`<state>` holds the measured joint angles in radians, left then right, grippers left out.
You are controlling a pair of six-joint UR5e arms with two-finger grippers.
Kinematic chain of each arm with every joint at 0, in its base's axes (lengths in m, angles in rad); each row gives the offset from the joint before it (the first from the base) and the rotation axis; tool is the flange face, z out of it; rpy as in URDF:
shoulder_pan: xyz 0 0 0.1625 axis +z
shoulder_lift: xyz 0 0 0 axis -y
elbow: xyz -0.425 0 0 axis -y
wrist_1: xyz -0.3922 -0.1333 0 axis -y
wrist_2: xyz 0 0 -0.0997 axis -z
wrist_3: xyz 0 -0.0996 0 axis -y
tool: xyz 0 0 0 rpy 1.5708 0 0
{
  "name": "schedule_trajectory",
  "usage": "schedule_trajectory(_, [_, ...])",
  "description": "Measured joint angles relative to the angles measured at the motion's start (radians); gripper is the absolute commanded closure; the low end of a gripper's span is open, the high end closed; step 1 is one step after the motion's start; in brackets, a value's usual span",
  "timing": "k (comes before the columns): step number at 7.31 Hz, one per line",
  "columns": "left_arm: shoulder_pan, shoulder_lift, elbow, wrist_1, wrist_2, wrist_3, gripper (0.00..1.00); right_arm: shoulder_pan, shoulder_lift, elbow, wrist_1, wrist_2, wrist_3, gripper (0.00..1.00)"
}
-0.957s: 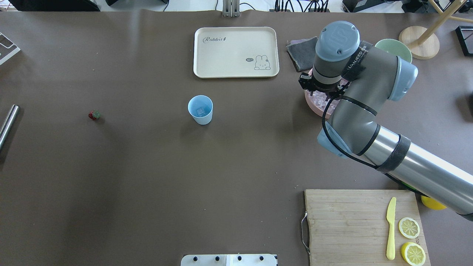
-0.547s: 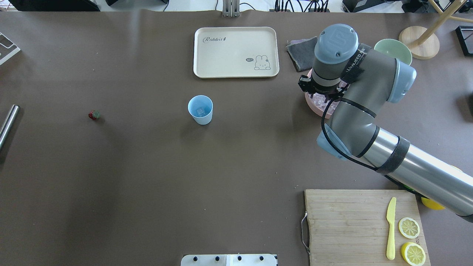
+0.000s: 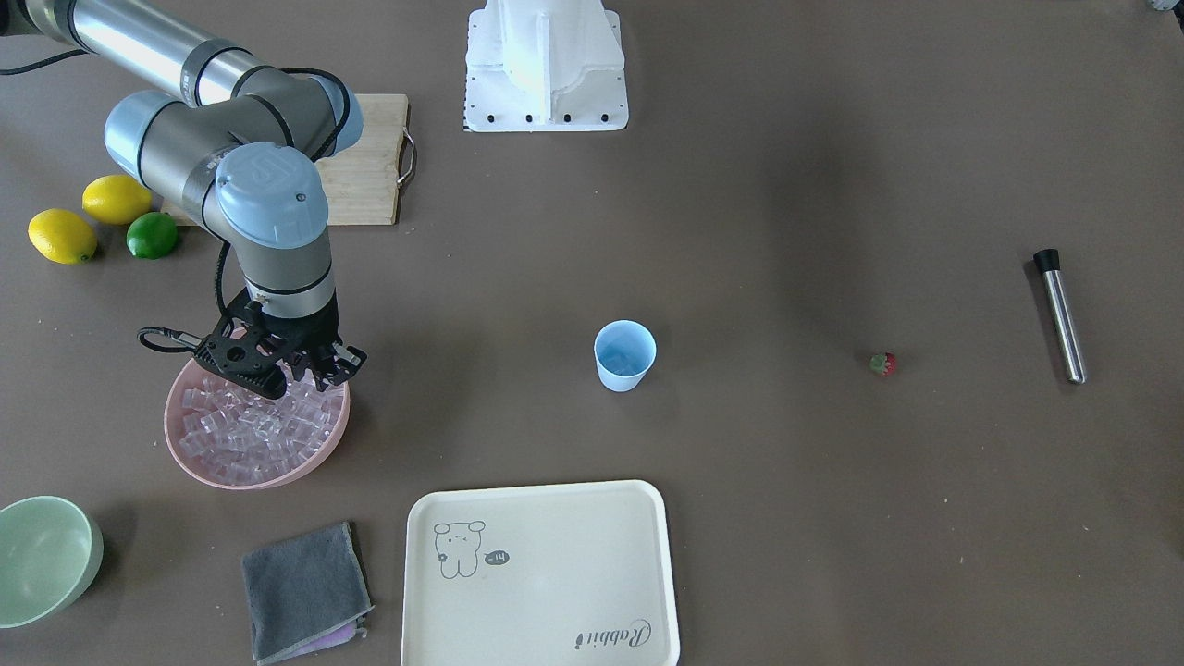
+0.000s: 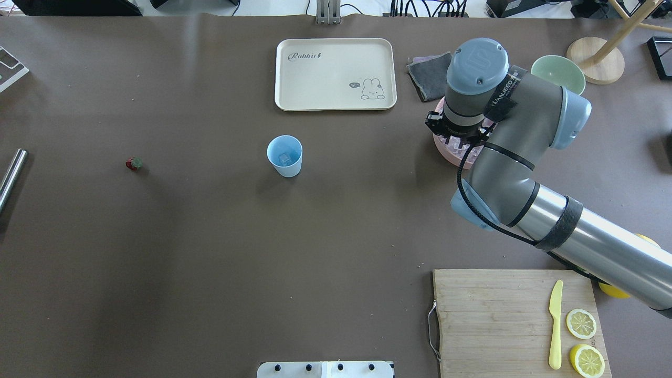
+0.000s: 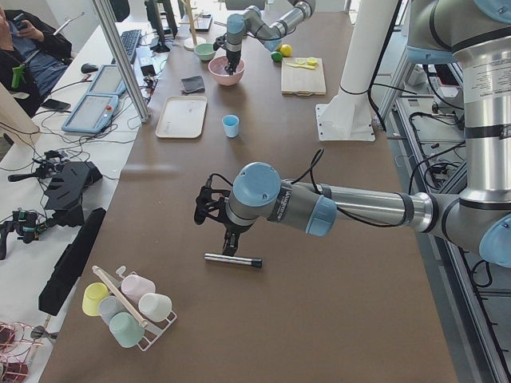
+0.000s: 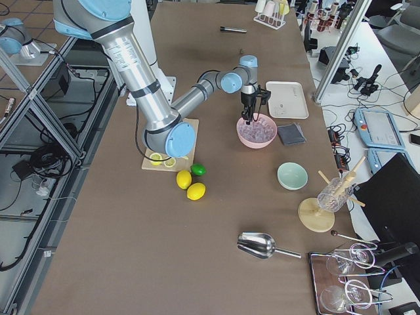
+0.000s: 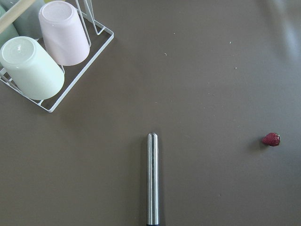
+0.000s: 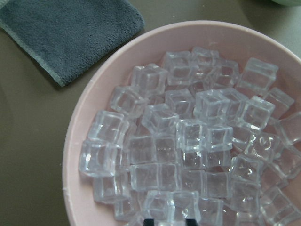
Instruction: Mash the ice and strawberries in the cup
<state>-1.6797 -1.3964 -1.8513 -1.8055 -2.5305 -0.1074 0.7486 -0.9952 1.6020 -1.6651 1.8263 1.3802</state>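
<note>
In the front-facing view the right gripper [image 3: 294,377] hangs low over the pink bowl [image 3: 190,453] at left of centre, its tips down at the ice [image 3: 245,430] heaped there. The blue cup [image 3: 625,356] stands upright at mid-frame, well apart from that bowl. The strawberry [image 3: 882,363] lies on the bare table [image 3: 786,509] to the cup's right, and a steel muddler [image 3: 1060,314] lies further right. A cream tray [image 3: 541,573] sits at bottom centre, with a grey cloth [image 3: 303,592] and a green bowl [image 3: 46,560] at lower left. At upper left, 2 lemons [image 3: 62,236] and 1 lime [image 3: 152,235] lie beside a cutting board [image 3: 370,176]. From overhead the cup is at centre with 1 clear cube inside, the strawberry is well to its left, and the right arm covers most of the pink bowl at upper right. The board at lower right bears a yellow knife [image 4: 555,325] and 2 cut lemon pieces [image 4: 581,324]. The left-end view shows the left gripper [image 5: 230,243] just above the muddler at mid-frame; I cannot tell how wide its jaws stand. The right-end view has the right gripper pointing straight down into the pink bowl at upper centre. The left wrist view shows the muddler at bottom centre, the strawberry at right, and a wire rack [image 7: 94,56] of upturned cups at upper left. The right wrist view is filled by the bowl of cubes, with the cloth at upper left. At the bottom edge 2 dark fingertips [image 8: 148,221] stand parted.
</note>
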Motion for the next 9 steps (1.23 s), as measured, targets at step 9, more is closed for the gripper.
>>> schedule_trajectory(9, [0.002,-0.006,0.003,0.001,-0.002,0.000,0.01,0.041,0.223,0.016,-0.096,0.029,-0.022,0.82])
